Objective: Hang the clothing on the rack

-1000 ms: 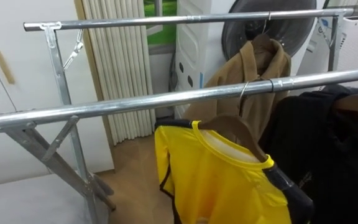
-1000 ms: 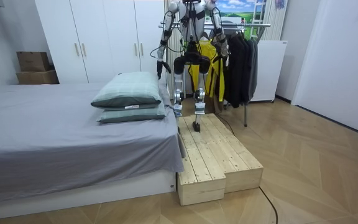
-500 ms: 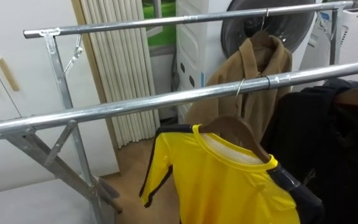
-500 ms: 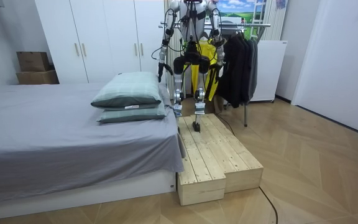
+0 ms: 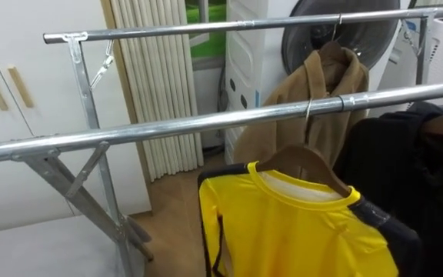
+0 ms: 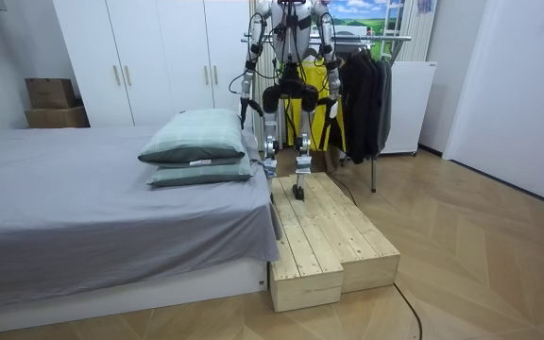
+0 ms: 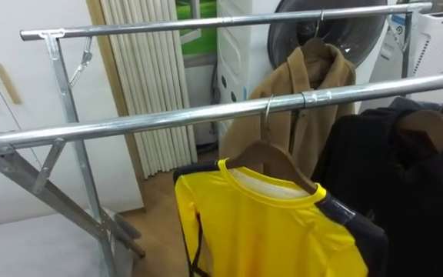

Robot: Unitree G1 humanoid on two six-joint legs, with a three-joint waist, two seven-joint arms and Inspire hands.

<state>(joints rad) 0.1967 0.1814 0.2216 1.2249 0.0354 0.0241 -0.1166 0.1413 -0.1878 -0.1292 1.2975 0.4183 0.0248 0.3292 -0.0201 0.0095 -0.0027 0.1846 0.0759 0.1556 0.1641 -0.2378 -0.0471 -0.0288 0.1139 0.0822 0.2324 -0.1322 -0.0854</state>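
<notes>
Left hand [image 6: 241, 98]: hangs low at the robot's side in the room view, below the level of the near rail [image 5: 168, 129] and toward the room view's left of it. It is fully open and holds nothing.

Right hand [image 6: 332, 105]: hangs low on the other side, also below the near rail's level. Its state cannot be told.

Yellow shirt [image 5: 298, 231]: hangs on a wooden hanger [image 5: 302, 160] whose metal hook sits over the near rail, right of the rail's middle in the eye views. The shirt hangs straight down under the rail, with dark trim at the shoulder and side. In the room view it shows just beyond the robot, between the two hands and close to the right one. Contact with either hand cannot be made out.

Black clothes [image 5: 414, 169]: hang from the near rail, just right of the yellow shirt.

Brown coat [image 5: 321, 100]: hangs beyond the near rail from the far rail [image 5: 206, 28], which runs higher and roughly parallel.

Robot stance: upright at the far end of the wooden platform [image 6: 324, 236], facing the near rail.
</notes>
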